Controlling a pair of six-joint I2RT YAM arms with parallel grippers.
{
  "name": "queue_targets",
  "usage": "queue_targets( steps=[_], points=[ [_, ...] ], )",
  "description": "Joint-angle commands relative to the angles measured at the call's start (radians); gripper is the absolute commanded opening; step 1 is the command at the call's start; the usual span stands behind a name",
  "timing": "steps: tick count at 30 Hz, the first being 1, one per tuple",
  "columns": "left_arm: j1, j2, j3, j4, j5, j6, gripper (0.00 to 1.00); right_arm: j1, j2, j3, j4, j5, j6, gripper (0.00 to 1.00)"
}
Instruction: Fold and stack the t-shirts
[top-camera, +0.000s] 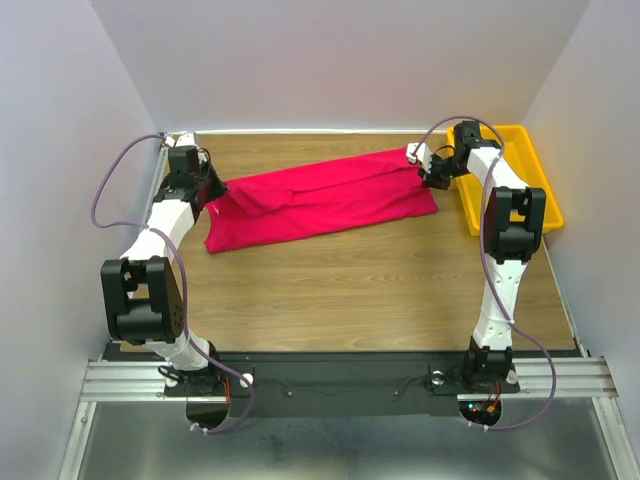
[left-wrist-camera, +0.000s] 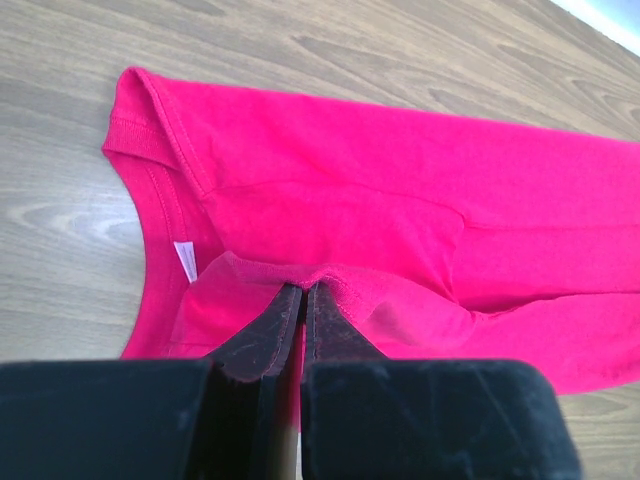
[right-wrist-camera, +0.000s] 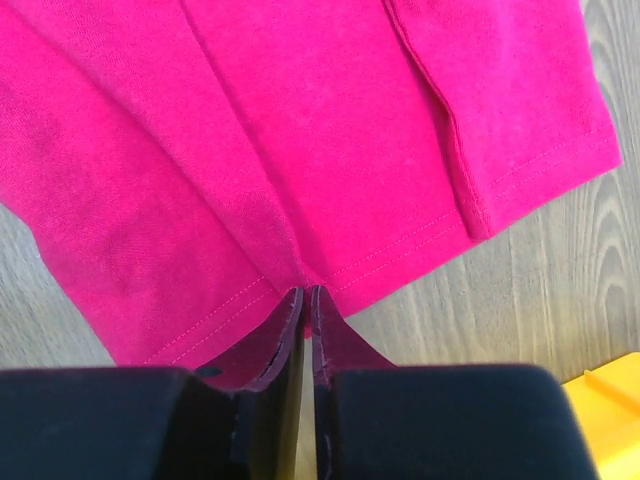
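1. A crimson-pink t-shirt (top-camera: 320, 200) is laid in a long band across the far half of the wooden counter (top-camera: 350, 300), doubled over lengthwise, with its neckline end at the left and its hem end at the right.
2. The left hand (left-wrist-camera: 302, 297) is shown closed. A raised fold of the cloth just beside the neckline is pinched between its fingers, and a white label (left-wrist-camera: 186, 261) is seen close by inside the collar.
3. The right hand (right-wrist-camera: 305, 297) is likewise shown closed, with the stitched hem edge gripped at its fingertips. A sleeve is seen lying flat on the cloth nearby.
4. A yellow tray (top-camera: 545, 205) is placed at the far right of the counter, just beside the right arm and apart from the cloth.
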Motion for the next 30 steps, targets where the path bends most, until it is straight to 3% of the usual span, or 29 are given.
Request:
queue_targets(
  steps=[1,6,15,23,30],
  points=[
    [0.011,-0.053,-0.015,0.036,-0.002,-0.003,0.0,0.007,0.0,0.059,0.019,-0.037,0.052,0.09],
    [0.013,-0.046,-0.023,0.042,0.005,-0.007,0.0,0.007,0.011,0.076,0.051,-0.031,0.143,0.04],
    [0.014,-0.046,-0.031,0.048,0.011,-0.007,0.0,0.016,0.02,0.064,0.122,0.05,0.273,0.05],
    [0.016,-0.042,-0.029,0.048,0.014,-0.007,0.0,0.02,0.034,0.113,0.188,0.188,0.5,0.05],
    [0.016,-0.019,-0.012,0.046,0.014,-0.009,0.0,0.02,0.021,0.098,0.197,0.204,0.574,0.04]
  ],
)
